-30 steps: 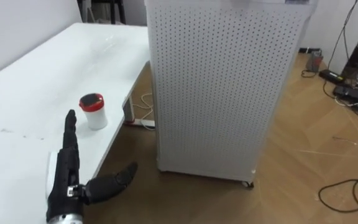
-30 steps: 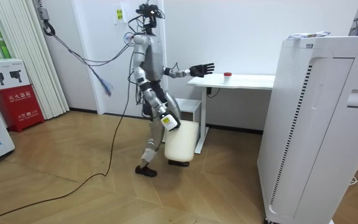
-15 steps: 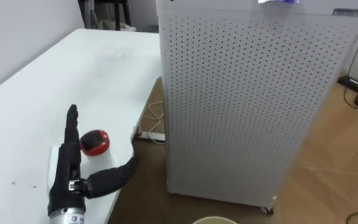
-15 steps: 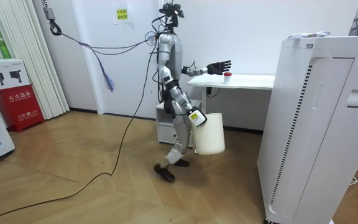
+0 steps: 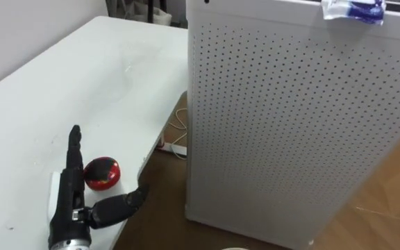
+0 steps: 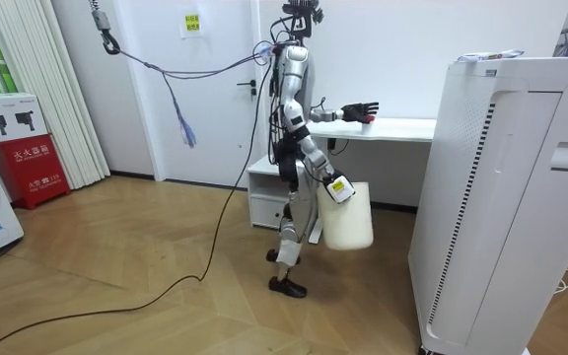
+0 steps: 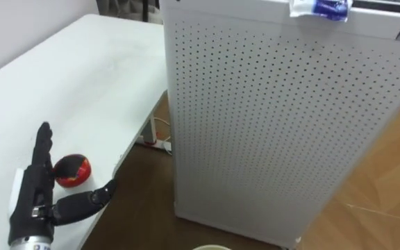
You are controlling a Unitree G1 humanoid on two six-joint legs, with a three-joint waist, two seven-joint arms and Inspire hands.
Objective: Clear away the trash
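Observation:
A small white cup with a red lid [image 5: 101, 173] stands near the front edge of the white table [image 5: 82, 76]. My left hand [image 5: 71, 201] is open just above the table. Its straight fingers lie along the cup's left side and its thumb reaches out below the cup; I cannot tell whether it touches. In the room view I stand at the table's end with that left hand [image 6: 359, 109] stretched over it. My right hand [image 6: 335, 185] hangs low at my side, shut on the rim of a white bin [image 6: 347, 219] held off the floor.
A tall white perforated cabinet [image 5: 290, 125] stands close to the right of the table, with a narrow gap of wooden floor between them. A crumpled blue-and-white wrapper [image 5: 353, 10] lies on its top. A low white drawer unit [image 6: 267, 192] sits at the table's left end in the room view.
I have walked up to the table carrying the bin, so the whole eye view shifted. My left hand has come from short of the cup to right beside it.

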